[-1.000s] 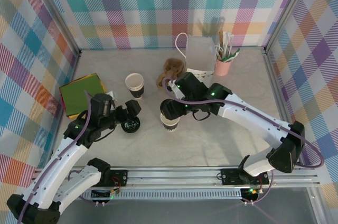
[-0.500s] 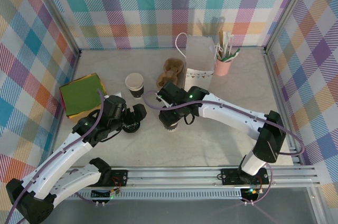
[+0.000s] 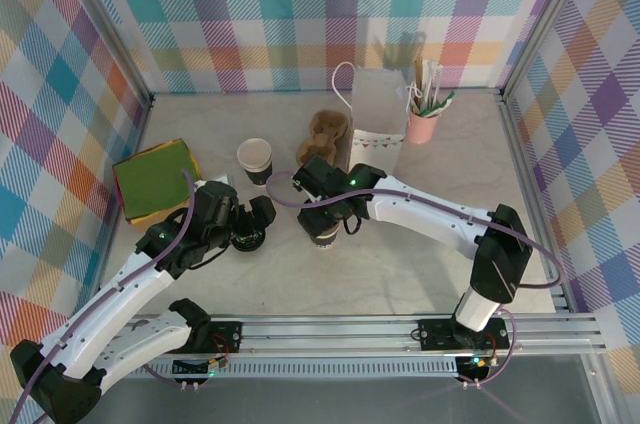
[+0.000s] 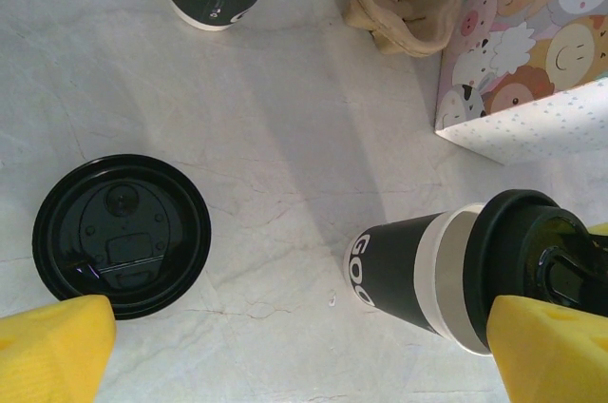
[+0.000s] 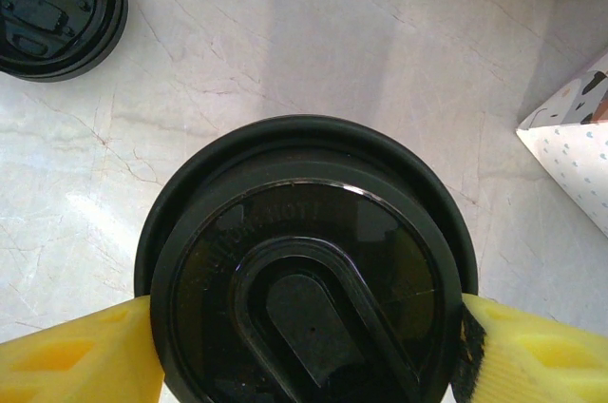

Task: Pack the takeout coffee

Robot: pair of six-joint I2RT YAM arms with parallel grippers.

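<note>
My right hand is closed partway on the takeout coffee, its yellow pads pressed against opposite sides of the black lid. The cup stands upright on the pale surface, near the middle, just in front of the white paper bag and a brown paper cup carrier. From above, the right hand covers most of the takeout coffee. My left hand is spread as wide as it goes and holds nothing. It hangs over the loose black lid, which lies flat to the left of the takeout coffee, and I cannot tell whether one pad touches the lid's rim. A lidless cup stands further back. Compared with a second ago, the coffee and the loose lid are in the same spots. The right arm's elbow has swung inward and the left hand has shifted a little toward the middle. Over the last half second almost nothing has changed.
</note>
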